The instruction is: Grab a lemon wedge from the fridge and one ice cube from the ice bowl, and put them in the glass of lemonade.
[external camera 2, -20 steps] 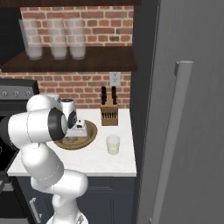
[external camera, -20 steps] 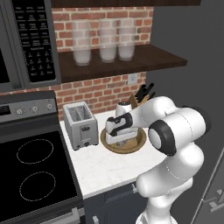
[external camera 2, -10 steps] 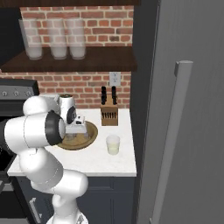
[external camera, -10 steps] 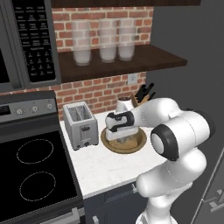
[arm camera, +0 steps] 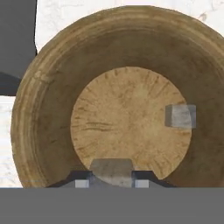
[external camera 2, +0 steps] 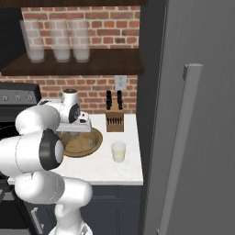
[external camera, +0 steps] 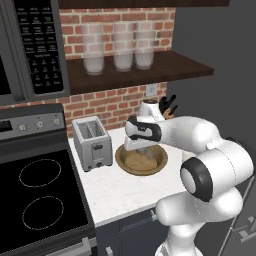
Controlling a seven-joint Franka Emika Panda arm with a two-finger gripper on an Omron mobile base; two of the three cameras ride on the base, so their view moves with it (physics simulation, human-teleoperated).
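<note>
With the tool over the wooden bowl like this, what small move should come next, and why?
Probably lift straight up out of the ice bowl. In the hand view the tool appears shut on an ice cube between its tips, while a second ice cube lies loose on the bowl's floor. The glass of lemonade stands beside the bowl, so raising first should clear the rim.

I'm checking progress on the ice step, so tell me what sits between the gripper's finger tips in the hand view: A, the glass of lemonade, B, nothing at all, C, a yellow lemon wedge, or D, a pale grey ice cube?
D: a pale grey ice cube sits between the tips of the gripper, above the ice bowl, where another cube lies.
</note>
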